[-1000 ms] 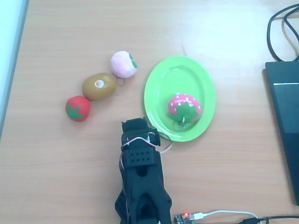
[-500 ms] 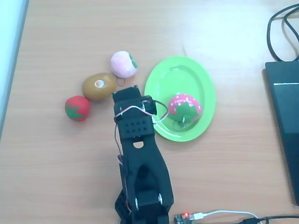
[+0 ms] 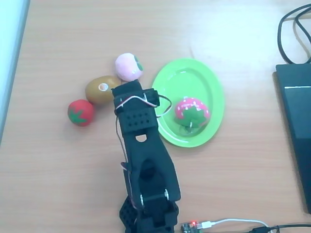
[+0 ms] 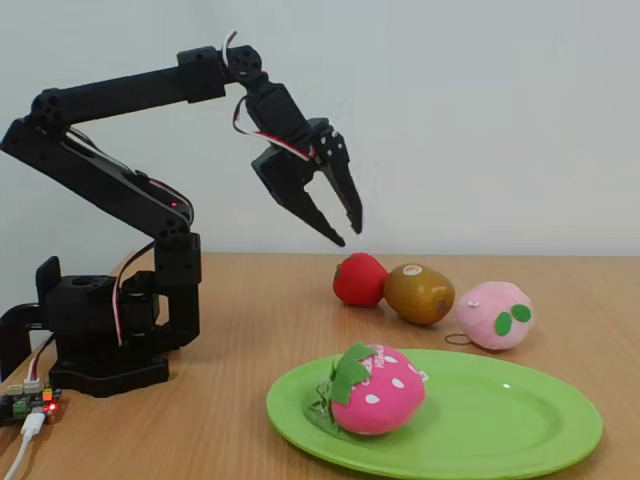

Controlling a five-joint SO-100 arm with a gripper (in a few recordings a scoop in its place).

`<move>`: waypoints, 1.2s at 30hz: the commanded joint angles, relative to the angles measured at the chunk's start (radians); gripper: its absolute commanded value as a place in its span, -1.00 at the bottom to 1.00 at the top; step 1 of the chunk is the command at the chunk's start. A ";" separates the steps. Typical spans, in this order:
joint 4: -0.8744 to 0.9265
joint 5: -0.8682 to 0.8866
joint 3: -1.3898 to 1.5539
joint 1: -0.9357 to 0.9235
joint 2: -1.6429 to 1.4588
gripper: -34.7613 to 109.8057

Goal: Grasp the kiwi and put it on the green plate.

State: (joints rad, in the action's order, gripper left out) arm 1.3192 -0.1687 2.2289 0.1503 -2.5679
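Observation:
The brown-olive kiwi (image 3: 101,90) (image 4: 419,293), white spot facing up, lies on the table between the red tomato toy (image 3: 80,112) (image 4: 359,279) and the pink peach toy (image 3: 129,66) (image 4: 494,314). The lime-green oval plate (image 3: 194,77) (image 4: 520,420) sits to their right in the overhead view and holds a pink strawberry toy (image 3: 192,111) (image 4: 372,391). My gripper (image 4: 348,234) hangs open and empty in the air, fingertips pointing down, above and a little short of the kiwi. In the overhead view the black wrist (image 3: 138,104) covers the kiwi's right edge.
A black device (image 3: 295,121) with cables (image 3: 291,29) lies along the table's right edge in the overhead view. The arm's base (image 4: 100,340) stands at the near edge, a small board (image 3: 190,226) with a lit red light beside it. The table's left edge is pale.
The arm has stretched forward from the plate's lower-left rim towards the fruit row; its wrist now overlaps the kiwi's right side. The fruits and plate have stayed put.

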 commanded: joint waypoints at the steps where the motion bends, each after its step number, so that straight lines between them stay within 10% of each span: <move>1: 0.011 -0.009 -0.037 0.017 -0.002 -0.11; 36: -0.101 0.052 -0.305 0.158 0.597 0.12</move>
State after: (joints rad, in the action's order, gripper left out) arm 1.2134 -0.1120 1.9589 0.2823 -1.9727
